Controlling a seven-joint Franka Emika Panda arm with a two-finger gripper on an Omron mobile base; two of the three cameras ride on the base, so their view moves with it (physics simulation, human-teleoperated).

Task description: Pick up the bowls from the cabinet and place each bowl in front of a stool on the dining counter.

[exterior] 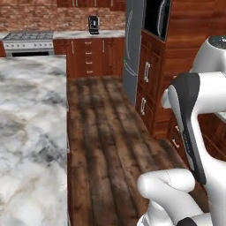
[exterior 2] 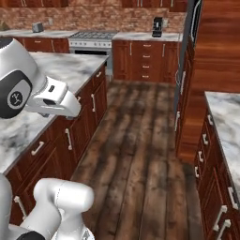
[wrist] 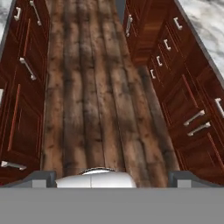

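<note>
my pincer (wrist: 112, 178) hangs released, jaws wide with nothing between them, above the plank floor (wrist: 87, 109) of the aisle. the dining counter (exterior: 31, 132) lies along my left, its marble top bare where i see it and drawers with silver handles (exterior 2: 70, 138) below. a tall wood unit (exterior 2: 211, 56) stands to my right; farther off, against the brick wall, are a stove (exterior 2: 91, 40) and a coffee machine (exterior 2: 157, 26).

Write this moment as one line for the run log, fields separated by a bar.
phase: in aisle | gripper: open, empty, over floor | dining counter: bare top | bowls: not placed
</note>
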